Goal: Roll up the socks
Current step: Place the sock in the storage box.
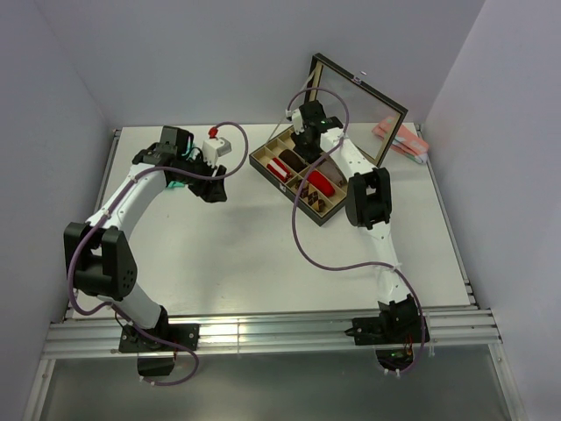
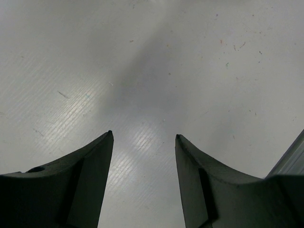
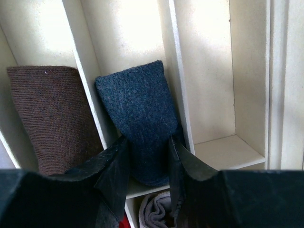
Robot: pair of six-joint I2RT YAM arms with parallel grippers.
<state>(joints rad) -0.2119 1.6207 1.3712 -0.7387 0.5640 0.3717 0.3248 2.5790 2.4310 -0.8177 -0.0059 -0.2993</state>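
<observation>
In the right wrist view, a navy blue sock [image 3: 137, 104] lies rolled in a narrow compartment of a cream divided box [image 3: 213, 71]. My right gripper [image 3: 148, 140] is part open around its near end, one finger on each side. A dark brown sock [image 3: 47, 114] lies rolled in the compartment to its left. In the top view my right gripper [image 1: 307, 132] is over the far end of the box [image 1: 263, 160] and hides the navy sock. My left gripper [image 2: 144, 134] is open and empty over bare table, left of the box in the top view [image 1: 213, 191].
The box's glass lid [image 1: 359, 96] stands open at the back. Red rolls [image 1: 323, 184] fill other compartments, and a grey roll [image 3: 154, 211] lies in the one nearest my right gripper. A pink packet [image 1: 399, 140] lies at the table's far right. Something teal [image 1: 175, 185] shows under my left arm.
</observation>
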